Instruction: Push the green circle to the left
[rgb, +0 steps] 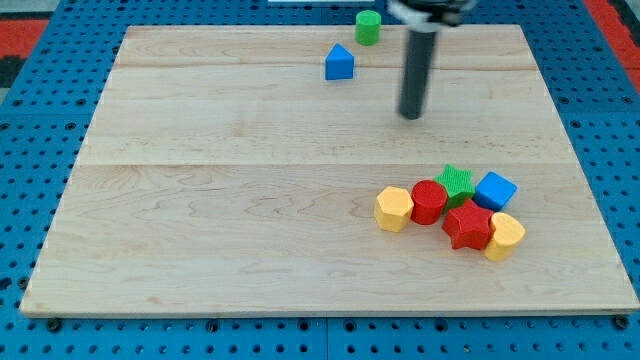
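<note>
Green circle (368, 27) sits at the view's top edge of the wooden board (200, 200), right of the middle, upright as a short cylinder. Just below it and toward the view's left stands a blue block (339, 63) with a peaked top, near the circle but apart from it.

My tip (411, 115) is below and to the view's right of the circle, well clear of it and touching no block. The dark rod runs up from the tip to the view's top edge, where it meets the arm's blurred end. I carry no pincer, so there are no jaws to be apart or together; only the rod's end meets the board.

Six more blocks are clustered well apart from all this, in the lower right of the board. From the view's left: a yellow hexagon-like block (394, 208), a red cylinder (429, 201) touching it, a green star (456, 183) behind, a blue cube (495, 190) to its right, a red star (468, 226) in front, and a yellow block (504, 236) pressed against the red star's right side; its shape I cannot make out surely.

Blue pegboard (60, 40) with rows of holes surrounds the board on all sides.
</note>
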